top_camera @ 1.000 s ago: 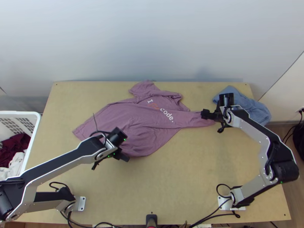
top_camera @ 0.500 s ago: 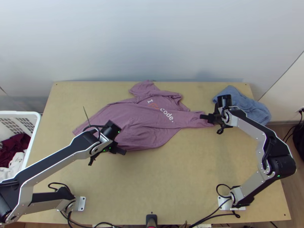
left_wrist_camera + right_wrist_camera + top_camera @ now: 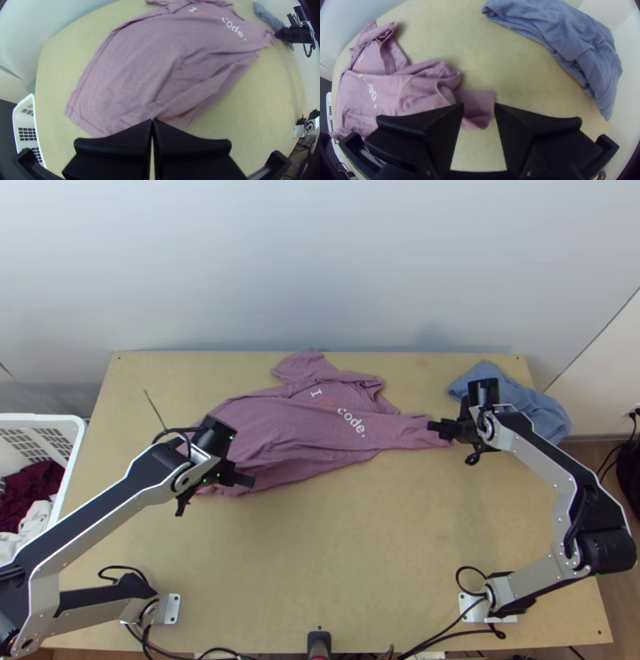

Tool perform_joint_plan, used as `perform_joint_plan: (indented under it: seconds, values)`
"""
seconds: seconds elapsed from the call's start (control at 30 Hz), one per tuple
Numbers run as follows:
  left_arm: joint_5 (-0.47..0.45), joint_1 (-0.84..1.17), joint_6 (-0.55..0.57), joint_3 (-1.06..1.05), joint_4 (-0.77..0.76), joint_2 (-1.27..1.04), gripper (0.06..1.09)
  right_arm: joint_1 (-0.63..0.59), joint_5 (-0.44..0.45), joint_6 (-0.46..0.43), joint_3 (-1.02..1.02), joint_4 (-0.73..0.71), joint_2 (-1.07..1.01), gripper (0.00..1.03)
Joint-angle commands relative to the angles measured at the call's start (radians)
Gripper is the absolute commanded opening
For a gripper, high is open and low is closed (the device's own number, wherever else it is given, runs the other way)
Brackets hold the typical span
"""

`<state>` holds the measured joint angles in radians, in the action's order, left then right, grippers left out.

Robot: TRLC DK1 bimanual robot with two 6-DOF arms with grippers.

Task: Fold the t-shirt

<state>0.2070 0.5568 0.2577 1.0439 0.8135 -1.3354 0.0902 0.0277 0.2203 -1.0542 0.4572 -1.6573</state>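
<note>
Slipping likely if left hand (image 3: 152, 121) tugs mauve printed fabric t-shirt (image 3: 133, 66), grasped by narrow pinch; right hand (image 3: 479, 106) is still closing on sleeve (image 3: 475, 97).

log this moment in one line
t-shirt: spread, rumpled | left gripper: shut on near side | right gripper: open over sleeve end | blue cloth: bunched

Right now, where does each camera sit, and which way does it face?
Top view: fixed high over the near edge, looking steeply down on the table; both arms reach up the picture.
Left wrist view: on that arm's wrist, facing the pink t-shirt; the left gripper shows.
Right wrist view: on the other wrist, facing sleeve and table; the right gripper shows.
Both wrist views share the t-shirt.
</note>
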Motion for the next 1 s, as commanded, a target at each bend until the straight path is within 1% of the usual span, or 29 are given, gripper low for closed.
perform_joint_plan:
  seconds: [0.0, 0.3, 0.47, 0.73, 0.97]
  values:
    - [0.000, -0.020, -0.006, 0.007, 0.006, 0.015, 0.10, 0.005, -0.002, 0.002, 0.003, 0.028, 0.022, 0.66]
    - [0.000, -0.021, -0.006, 0.004, 0.007, 0.012, 0.10, 0.042, -0.003, 0.008, -0.063, 0.041, -0.042, 0.66]
    - [0.000, -0.024, -0.006, -0.001, 0.007, 0.012, 0.10, 0.048, -0.008, 0.007, -0.075, 0.083, -0.022, 0.66]
    - [-0.001, -0.028, -0.006, -0.007, 0.006, 0.002, 0.10, 0.048, -0.017, -0.012, -0.059, 0.084, -0.025, 0.66]
    - [-0.001, -0.023, -0.008, 0.004, 0.003, -0.016, 0.10, 0.062, -0.026, -0.022, -0.059, 0.120, 0.001, 0.66]
